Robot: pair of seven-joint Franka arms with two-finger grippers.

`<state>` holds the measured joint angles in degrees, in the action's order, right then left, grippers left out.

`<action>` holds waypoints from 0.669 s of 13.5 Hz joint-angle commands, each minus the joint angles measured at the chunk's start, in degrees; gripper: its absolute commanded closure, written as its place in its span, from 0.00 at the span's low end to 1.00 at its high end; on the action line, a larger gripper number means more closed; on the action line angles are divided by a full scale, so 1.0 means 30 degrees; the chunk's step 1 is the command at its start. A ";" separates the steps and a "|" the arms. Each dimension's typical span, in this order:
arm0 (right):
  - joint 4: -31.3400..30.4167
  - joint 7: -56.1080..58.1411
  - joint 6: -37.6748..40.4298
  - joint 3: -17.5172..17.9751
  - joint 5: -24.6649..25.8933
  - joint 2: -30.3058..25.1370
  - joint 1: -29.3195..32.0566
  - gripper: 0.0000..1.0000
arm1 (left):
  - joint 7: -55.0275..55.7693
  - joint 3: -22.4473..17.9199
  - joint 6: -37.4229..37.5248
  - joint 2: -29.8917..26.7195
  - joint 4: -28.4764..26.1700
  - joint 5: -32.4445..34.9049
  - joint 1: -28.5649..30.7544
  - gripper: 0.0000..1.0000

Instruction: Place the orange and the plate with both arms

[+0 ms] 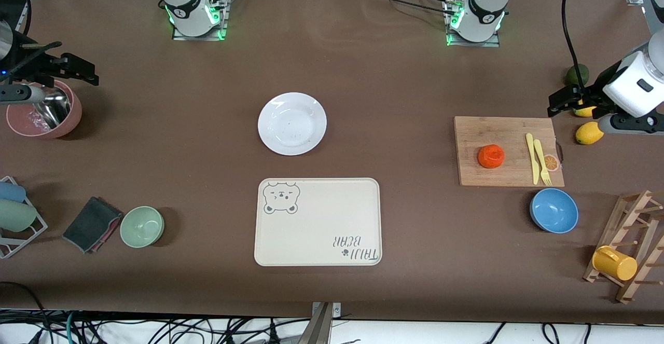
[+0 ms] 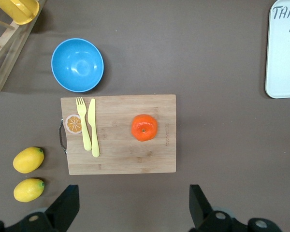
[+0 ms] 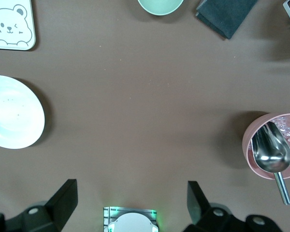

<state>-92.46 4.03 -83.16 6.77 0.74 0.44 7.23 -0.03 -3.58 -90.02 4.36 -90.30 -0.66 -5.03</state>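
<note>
White plate (image 1: pixel 292 123) lies bare mid-table; orange (image 1: pixel 490 156) sits on board (image 1: pixel 508 150); left gripper (image 1: pixel 563 100) and right gripper (image 1: pixel 78 69) hang released, ready to descend

White rounded arm links, black joint bands, green-lit bases, red buttons, black cables, black fingers (image 2: pixel 67 205)

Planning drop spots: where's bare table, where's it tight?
Bare: the tray itself; the stretch between plate and cutting board; between plate and pink bowl. Crowded: the board, carrying orange and cutlery, with blue bowl and lemons alongside.
</note>
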 commanded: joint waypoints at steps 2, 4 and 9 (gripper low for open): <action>0.0525 -0.0174 0.0475 -0.0030 -0.0420 0.0204 0.0049 0.00 | -0.0548 0.0022 0.0386 0.0013 0.0334 -0.0072 0.0065 0.00; 0.0497 -0.0142 0.0475 -0.0001 -0.0393 0.0204 0.0021 0.00 | -0.0548 0.0022 0.0386 0.0013 0.0334 -0.0072 0.0065 0.00; 0.0497 -0.0171 0.0475 -0.0001 -0.0422 0.0204 0.0021 0.00 | -0.0519 0.0022 0.0386 0.0130 0.0334 -0.0072 0.0036 0.00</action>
<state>-92.46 3.97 -82.95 6.75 0.30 0.47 7.25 -0.38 -3.57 -89.88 4.38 -90.30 -0.66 -5.03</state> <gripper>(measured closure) 0.000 0.000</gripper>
